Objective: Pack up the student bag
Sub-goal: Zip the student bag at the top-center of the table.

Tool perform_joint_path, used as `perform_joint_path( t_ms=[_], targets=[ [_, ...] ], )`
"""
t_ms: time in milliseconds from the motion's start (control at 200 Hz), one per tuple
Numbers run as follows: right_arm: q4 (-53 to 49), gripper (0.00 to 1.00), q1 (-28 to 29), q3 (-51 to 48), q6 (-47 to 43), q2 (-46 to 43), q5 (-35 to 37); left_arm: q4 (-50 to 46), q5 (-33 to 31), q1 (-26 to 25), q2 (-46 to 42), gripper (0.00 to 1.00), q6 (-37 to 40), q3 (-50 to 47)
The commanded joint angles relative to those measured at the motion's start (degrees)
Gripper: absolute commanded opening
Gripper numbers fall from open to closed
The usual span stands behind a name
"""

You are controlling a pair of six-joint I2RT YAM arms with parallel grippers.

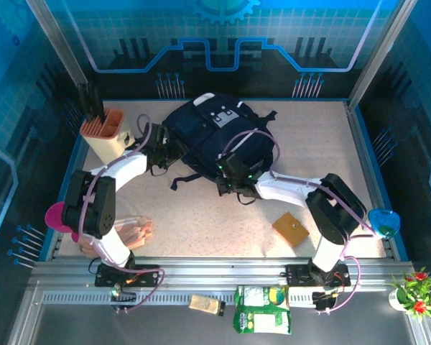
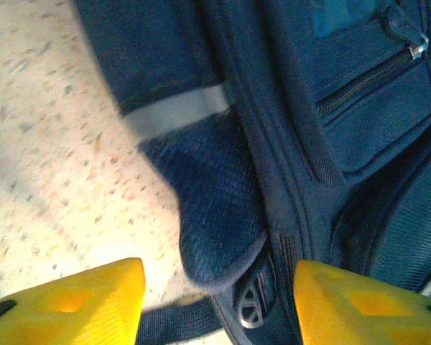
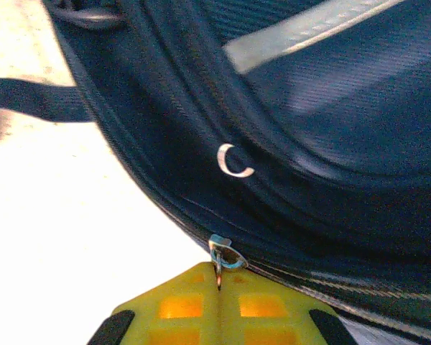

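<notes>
Right gripper [image 3: 219, 282]: the yellow fingers [image 3: 179, 305] are pressed together and clamped on a small silver metal zipper pull [image 3: 225, 256]. The pull sits on the zip track at the edge of the student bag [image 3: 330, 129], a large dark navy fabric backpack. A small white C-shaped mark [image 3: 233, 162] lies on the fabric just above the pull, and a pale grey stripe [image 3: 302, 32] crosses the panel beyond it. Left gripper [image 2: 219, 282]: the yellow fingers [image 2: 79, 302] stand apart and grip nothing. In the gap between them lie a rounded flap of dark navy mesh fabric [image 2: 215, 208] and a grey plastic buckle [image 2: 250, 305]; whether either finger touches the bag cannot be told. A zipped navy pocket [image 2: 373, 93] lies further along the bag on the right. In the overhead view the student bag [image 1: 208, 133] lies flat on the speckled beige tabletop [image 1: 323, 144], towards the far middle, grey-white patch uppermost and black straps trailing towards the arms. The left gripper [image 1: 160, 154] is at the bag's left edge, the right gripper [image 1: 233, 172] at its near edge. A cream and orange holder [image 1: 106, 133] with black items upright in it stands near the bag's left side. A brown square wallet-like case lies beside the right arm, well apart from the bag. A green printed packet [image 1: 262, 309] rests on the metal rail in front of the bases.
</notes>
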Motion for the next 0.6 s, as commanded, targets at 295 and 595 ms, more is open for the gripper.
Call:
perform_joint_path(
  t_ms=[295, 595],
  targets=[
    [-0.4, 0.00, 2.2, 6.6, 2.2, 4.8, -7.0, 19.7, 8.9, -5.1, -6.6, 0.70, -21.0, -16.6],
    [-1.9, 0.00, 2.2, 5.2, 3.4, 3.3, -5.4, 25.8, 3.2, -9.5, 0.8, 0.57, -25.5, -15.8]
  ],
)
